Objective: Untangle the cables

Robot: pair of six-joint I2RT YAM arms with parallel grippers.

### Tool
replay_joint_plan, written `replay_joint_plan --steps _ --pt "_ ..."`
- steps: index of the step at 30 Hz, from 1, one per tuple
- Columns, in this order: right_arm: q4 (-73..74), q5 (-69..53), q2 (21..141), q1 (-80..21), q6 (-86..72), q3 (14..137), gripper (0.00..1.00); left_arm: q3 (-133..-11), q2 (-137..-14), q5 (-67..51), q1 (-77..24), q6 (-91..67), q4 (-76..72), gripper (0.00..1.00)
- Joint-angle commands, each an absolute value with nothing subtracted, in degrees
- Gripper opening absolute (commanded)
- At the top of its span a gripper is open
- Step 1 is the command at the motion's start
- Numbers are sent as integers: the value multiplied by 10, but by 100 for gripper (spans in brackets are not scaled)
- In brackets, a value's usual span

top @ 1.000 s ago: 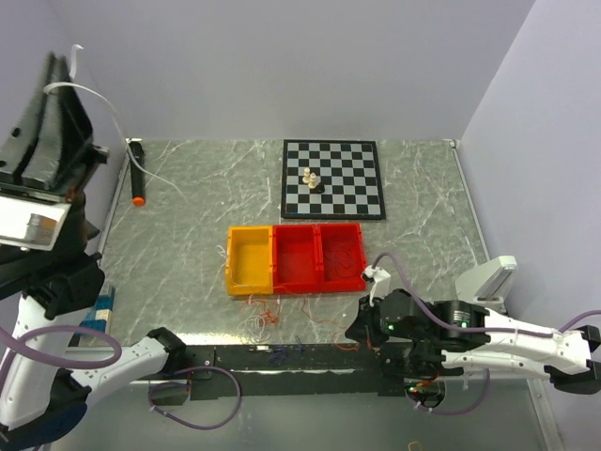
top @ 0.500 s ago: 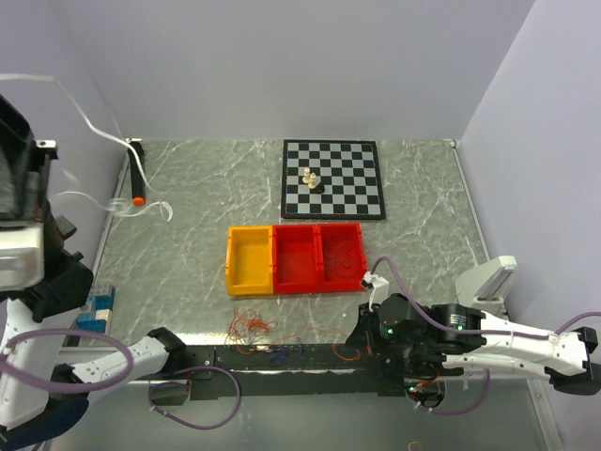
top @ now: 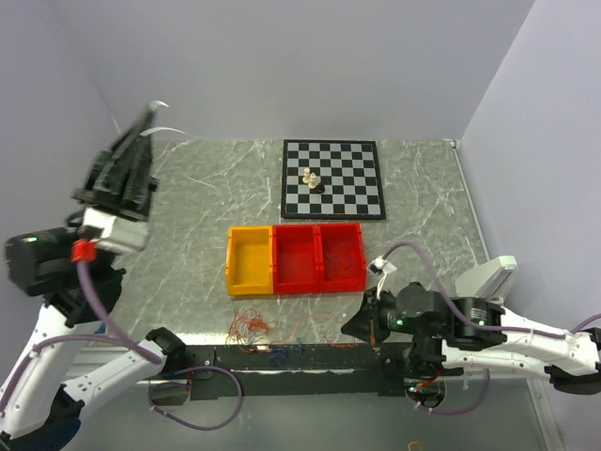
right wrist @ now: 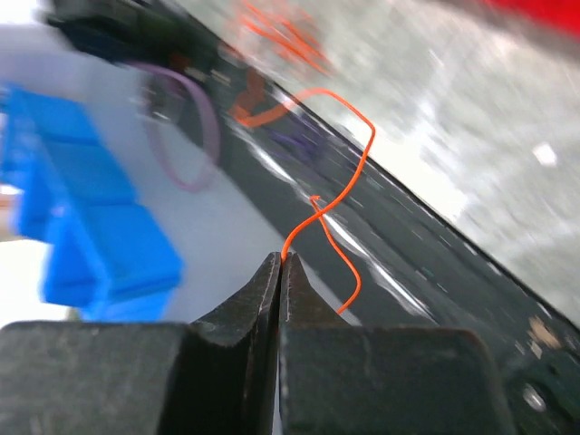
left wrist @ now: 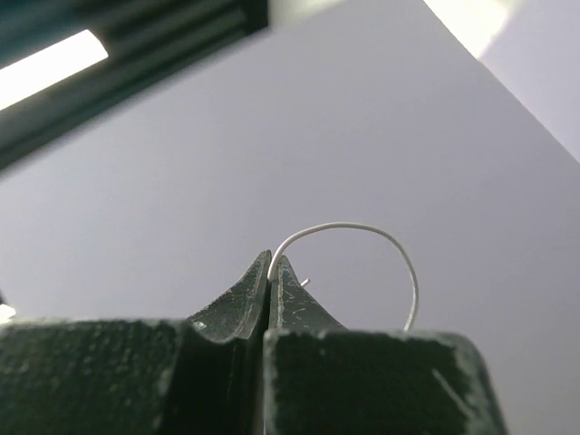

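A small tangle of orange cable (top: 249, 327) lies at the table's near edge, in front of the yellow bin. My right gripper (top: 353, 328) sits low to its right, shut on an orange cable (right wrist: 349, 172); in the right wrist view the gripper (right wrist: 283, 257) pinches the strand at its tips. My left gripper (top: 144, 124) is raised high over the table's left rear. It is shut on a thin white cable (top: 160, 105). In the left wrist view the gripper (left wrist: 271, 257) pinches that cable (left wrist: 362, 227), which curls free against the wall.
A yellow bin (top: 250, 259) and two red bins (top: 317, 256) stand mid-table. A chessboard (top: 332, 193) with a few pieces (top: 311, 178) lies at the back. A black rail (top: 282, 357) runs along the near edge. Blue blocks (right wrist: 82, 227) show in the right wrist view.
My left arm swung in from the far left toward the table's left rear, carrying the white cable. The tangle now shows only orange and lies slightly further left. My right gripper barely shifted.
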State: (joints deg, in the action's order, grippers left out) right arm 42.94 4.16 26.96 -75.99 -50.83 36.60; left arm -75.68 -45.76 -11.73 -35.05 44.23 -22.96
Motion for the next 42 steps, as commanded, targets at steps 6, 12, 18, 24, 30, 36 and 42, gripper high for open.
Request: replay_joint_plan --steps 6,12,18,24,30,36,42 --pt "355 48 294 -764 -431 499 0 -571 -407 -55 -349 378 -162 1" --pt "355 62 286 -764 -416 513 0 -531 -429 -41 -349 352 -167 1" --pt "354 68 268 -764 -420 486 0 -515 -463 -16 -349 330 -197 1" --pt "356 69 262 -764 -417 478 0 -516 -486 -11 -349 314 -208 1" --pt "361 70 259 -764 -416 476 0 -498 -491 -2 -349 316 -211 1" --pt "364 72 251 -764 -418 472 0 -491 -491 -2 -349 317 -208 1" --pt "369 73 244 -764 -424 468 0 -466 -490 39 -349 331 -198 1"
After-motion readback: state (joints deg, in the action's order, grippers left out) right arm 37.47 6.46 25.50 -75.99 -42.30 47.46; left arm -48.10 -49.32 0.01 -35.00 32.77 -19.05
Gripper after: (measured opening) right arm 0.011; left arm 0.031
